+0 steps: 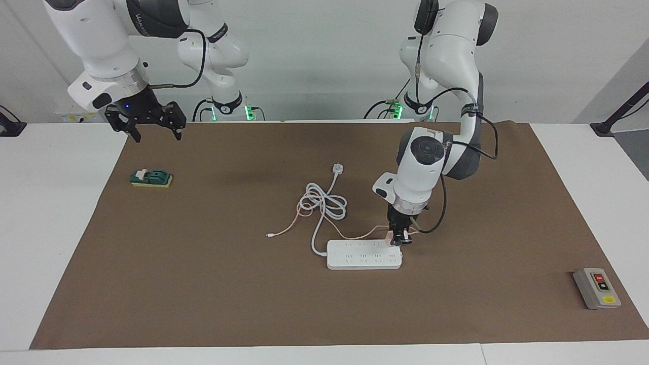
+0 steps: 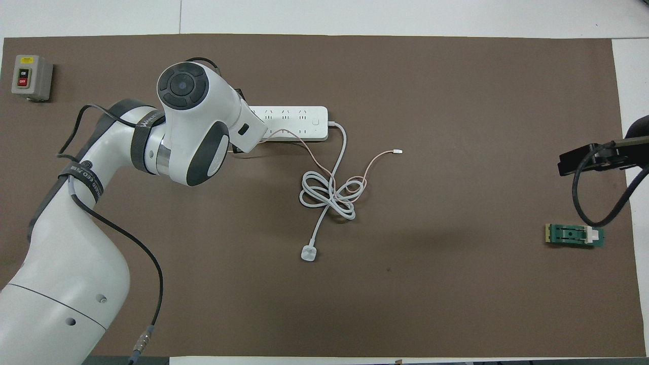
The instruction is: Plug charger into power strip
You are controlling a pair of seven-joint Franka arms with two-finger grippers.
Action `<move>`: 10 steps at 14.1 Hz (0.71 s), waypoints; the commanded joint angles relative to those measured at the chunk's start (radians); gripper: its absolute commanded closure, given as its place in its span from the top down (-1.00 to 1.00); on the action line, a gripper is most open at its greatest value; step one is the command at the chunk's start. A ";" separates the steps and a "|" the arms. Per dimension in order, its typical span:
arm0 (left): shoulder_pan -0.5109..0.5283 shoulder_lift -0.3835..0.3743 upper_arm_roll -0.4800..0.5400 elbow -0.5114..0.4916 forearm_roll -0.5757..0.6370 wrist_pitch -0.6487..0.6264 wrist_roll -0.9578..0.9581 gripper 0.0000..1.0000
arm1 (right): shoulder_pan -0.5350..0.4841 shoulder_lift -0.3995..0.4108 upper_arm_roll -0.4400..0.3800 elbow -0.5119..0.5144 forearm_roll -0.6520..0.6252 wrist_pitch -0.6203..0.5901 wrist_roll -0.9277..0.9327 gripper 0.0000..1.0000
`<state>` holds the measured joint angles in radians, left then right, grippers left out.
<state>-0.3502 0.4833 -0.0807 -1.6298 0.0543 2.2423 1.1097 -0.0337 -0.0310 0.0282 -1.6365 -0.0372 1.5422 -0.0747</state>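
The white power strip (image 1: 364, 254) lies mid-mat; it also shows in the overhead view (image 2: 294, 121). My left gripper (image 1: 399, 239) points straight down over the strip's end toward the left arm's side, shut on the pale-pink charger (image 1: 389, 238), which sits at the strip's top face. The charger's thin pink cable (image 1: 304, 223) trails across the mat toward the right arm's end, and shows in the overhead view (image 2: 375, 159). In the overhead view the left arm hides the charger and the gripper. My right gripper (image 1: 150, 123) waits open in the air, over the middle of the mat's edge at the right arm's end.
The strip's thick white cord (image 1: 322, 203) lies coiled nearer the robots, ending in a white plug (image 1: 338, 168). A green and yellow block (image 1: 151, 178) lies toward the right arm's end. A grey box with red and yellow buttons (image 1: 597, 288) sits toward the left arm's end.
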 commanded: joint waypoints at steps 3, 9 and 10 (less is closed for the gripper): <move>-0.015 0.000 0.010 -0.016 0.036 0.033 -0.024 -1.00 | -0.009 -0.012 0.007 -0.005 -0.001 0.006 -0.022 1.00; -0.027 0.011 0.010 -0.015 0.038 0.043 -0.027 -1.00 | -0.008 -0.012 0.009 -0.005 -0.001 0.007 -0.022 1.00; -0.027 0.011 0.010 -0.015 0.038 0.045 -0.027 -1.00 | -0.008 -0.012 0.009 -0.005 -0.001 0.009 -0.022 1.00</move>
<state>-0.3599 0.4855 -0.0789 -1.6307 0.0751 2.2466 1.1076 -0.0336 -0.0310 0.0289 -1.6363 -0.0372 1.5422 -0.0747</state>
